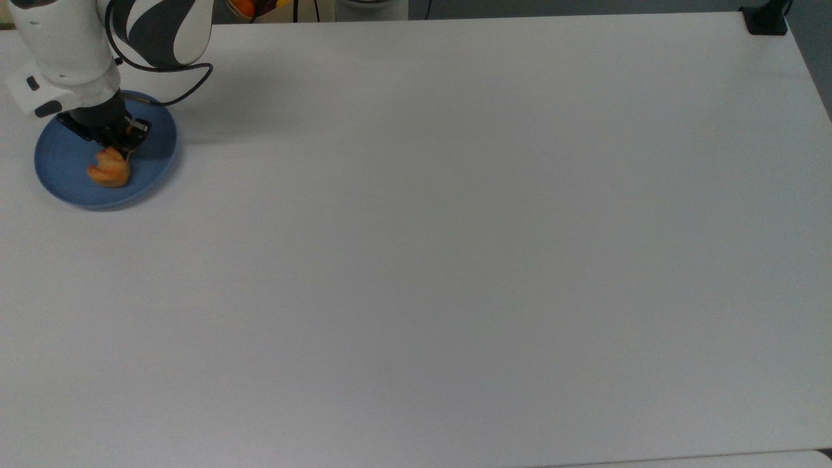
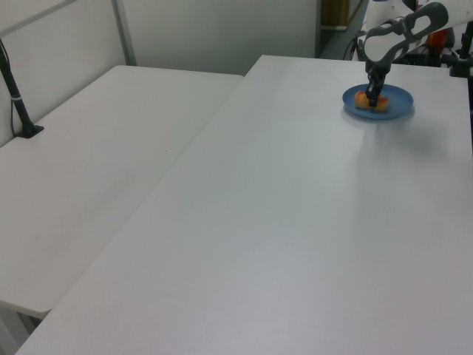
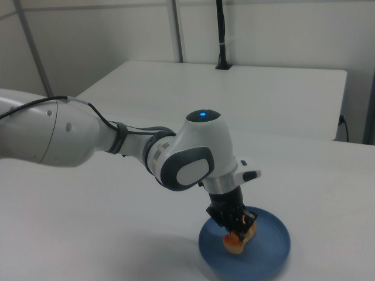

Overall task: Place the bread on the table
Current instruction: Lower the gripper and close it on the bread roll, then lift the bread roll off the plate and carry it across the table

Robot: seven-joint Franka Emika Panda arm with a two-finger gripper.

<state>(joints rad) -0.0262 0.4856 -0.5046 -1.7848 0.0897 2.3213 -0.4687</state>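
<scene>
- Presently, starting at the top view's far left, you have the blue plate (image 1: 65, 175) on the table (image 1: 455, 260), near the top view's upper left corner.
- Your bread (image 1: 109, 170) lies on the plate, just below the plate's middle in the top view; it has not reached the table.
- Your gripper (image 1: 112, 144) stands down over the bread's middle in the top view, its fingers closed in on that part of the roll. The bread looks pinched where the fingers meet it.
- Above the gripper in the top view, you see the arm's white wrist (image 1: 62, 58) and a dark cable (image 1: 188, 81) looping off to the top view's right.
- Rightward in the top view, the tabletop runs on to a black clamp (image 1: 766, 21) at the top view's upper right corner.
- Turning to the left view, at the left view's left you have a second white table (image 2: 96, 170) set against yours, with a black post (image 2: 16, 96) standing on it.
- At the left view's upper right, the plate (image 2: 395, 107) sits near the far edge, the bread (image 2: 363, 102) on it, and the gripper (image 2: 375, 98) upright on the bread.
- In the right view, the arm (image 3: 58, 132) enters from the right view's left and bends down to the gripper (image 3: 234, 225).
- Lowest and rightmost in the right view, the bread (image 3: 239, 241) rests on the plate (image 3: 275, 246), with the fingers clamped on its top.
</scene>
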